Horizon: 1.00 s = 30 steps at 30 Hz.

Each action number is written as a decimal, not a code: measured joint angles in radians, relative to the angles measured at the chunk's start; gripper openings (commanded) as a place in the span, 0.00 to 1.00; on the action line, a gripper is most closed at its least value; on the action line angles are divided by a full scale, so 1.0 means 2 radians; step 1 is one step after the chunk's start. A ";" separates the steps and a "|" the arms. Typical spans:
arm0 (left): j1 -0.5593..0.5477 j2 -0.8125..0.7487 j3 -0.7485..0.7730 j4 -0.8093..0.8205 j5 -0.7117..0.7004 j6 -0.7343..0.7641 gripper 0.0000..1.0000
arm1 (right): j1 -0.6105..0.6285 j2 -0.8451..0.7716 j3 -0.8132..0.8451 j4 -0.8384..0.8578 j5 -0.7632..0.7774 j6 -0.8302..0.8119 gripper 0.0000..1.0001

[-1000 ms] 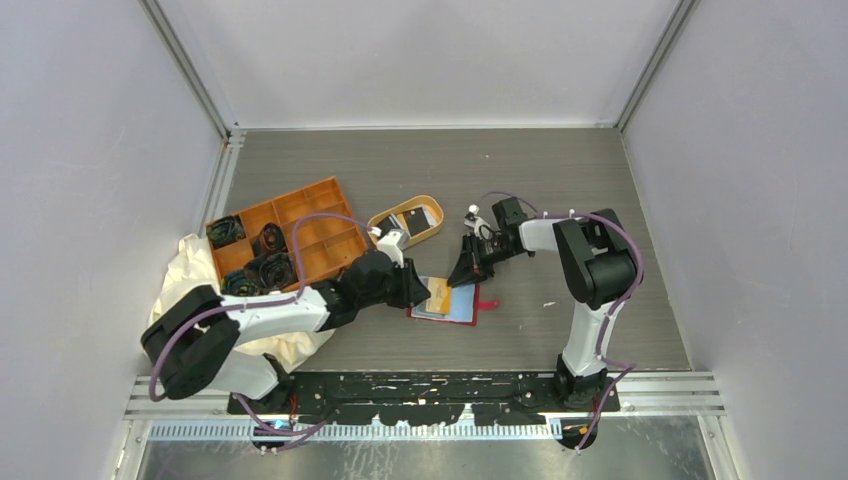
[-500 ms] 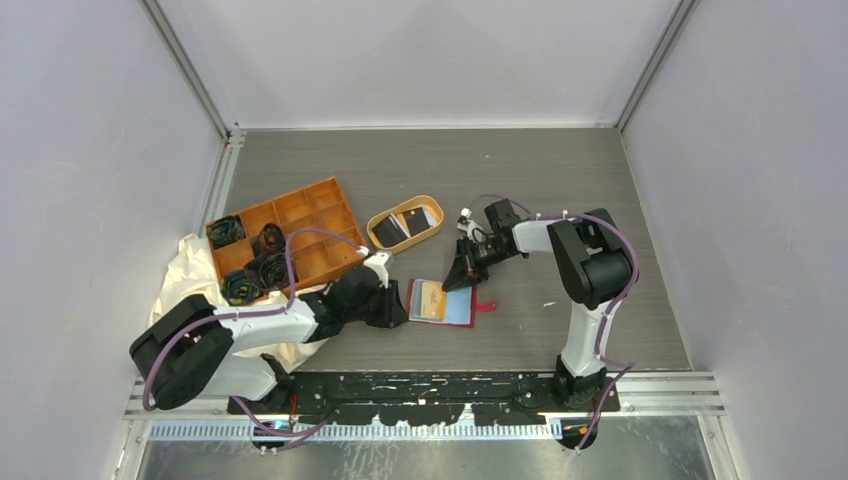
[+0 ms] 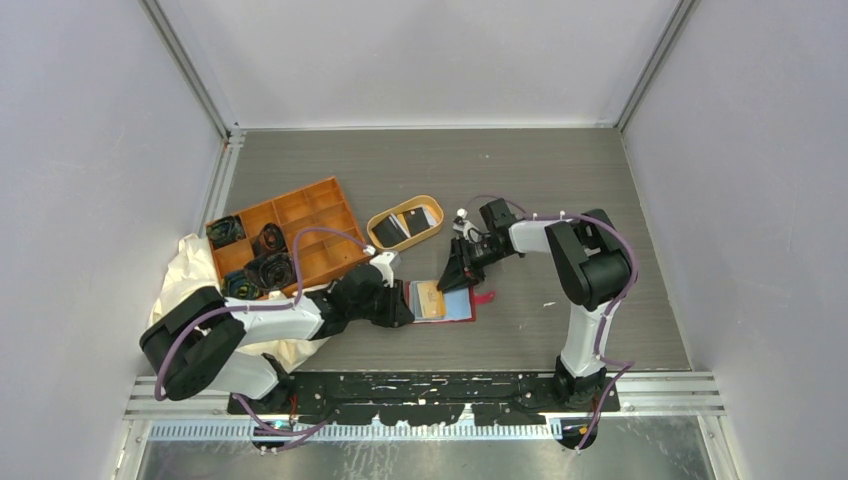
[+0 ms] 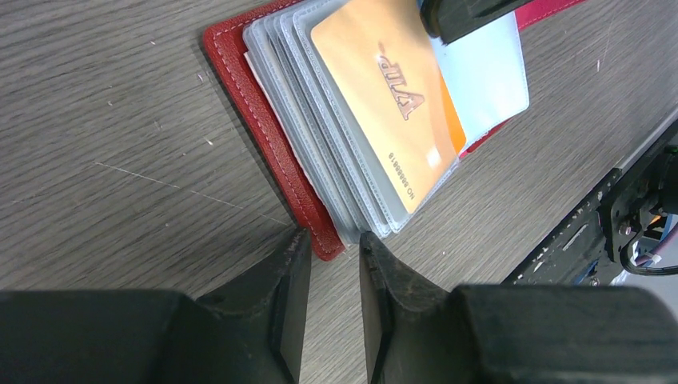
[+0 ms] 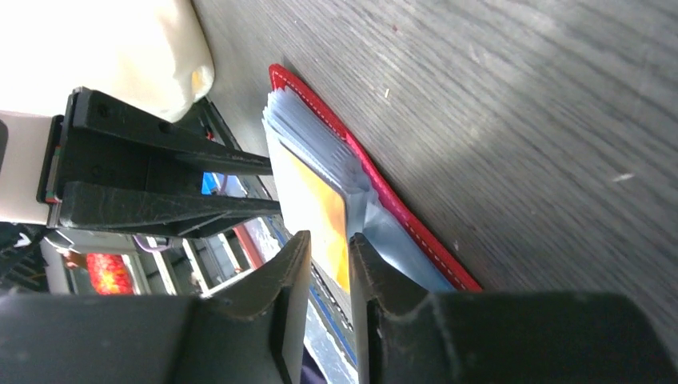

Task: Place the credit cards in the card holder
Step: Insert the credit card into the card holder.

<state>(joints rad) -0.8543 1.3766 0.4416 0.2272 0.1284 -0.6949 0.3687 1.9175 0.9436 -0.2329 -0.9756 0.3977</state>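
Card holder (image 3: pixel 445 303) lies open on the counter (image 3: pixel 560 180), just below centre of the top view. Its clear sleeves are fanned out, with an orange card (image 4: pixel 392 104) in the topmost one.

My L tool (image 3: pixel 402 305) sits at the holder's left edge, and the R tool (image 3: pixel 447 286) comes onto it from the upper right, so the holder lies between the two.

In the L wrist view the holder fills the upper middle of the frame. Its red lower corner is right at my L fingertips, just ahead of the gap. The jaws are a narrow slit apart, with bare counter showing between them and nothing gripped. Whether a tip touches the red edge, I can't tell.

In the R wrist view, bottom centre, the jaws are likewise only slightly apart and the orange card shows through the gap. I can't tell if it's pinched or just lined up behind (the angle is too flat). In the L wrist view, top of frame, an R finger sits over the card's far end.

The other credit cards (image 3: pixel 412 218), two dark and some pale, lie in the tan oval dish (image 3: pixel 432 205), up-left of the holder and apart from both tools.

An orange tray (image 3: pixel 320 190) and a cream cloth (image 3: pixel 185 275) are at frame left.
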 measured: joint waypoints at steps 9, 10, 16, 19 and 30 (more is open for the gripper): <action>0.000 -0.020 -0.004 -0.009 -0.012 -0.001 0.25 | -0.031 -0.050 0.025 -0.091 0.051 -0.083 0.15; 0.000 -0.023 -0.004 -0.010 -0.016 -0.002 0.25 | -0.029 -0.051 0.028 -0.098 0.059 -0.090 0.12; 0.000 -0.027 -0.004 -0.024 -0.034 -0.003 0.22 | 0.016 -0.046 0.043 -0.138 0.101 -0.112 0.06; 0.000 -0.018 0.001 -0.031 -0.036 -0.003 0.20 | 0.037 -0.036 0.050 -0.150 0.123 -0.119 0.05; 0.001 0.035 0.038 -0.022 -0.022 -0.003 0.15 | 0.076 -0.027 0.063 -0.176 0.166 -0.127 0.05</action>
<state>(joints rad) -0.8524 1.4467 0.5167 0.1833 0.0853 -0.7013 0.5213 1.8641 1.0687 -0.5842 -0.6430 0.1444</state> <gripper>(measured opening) 0.163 0.060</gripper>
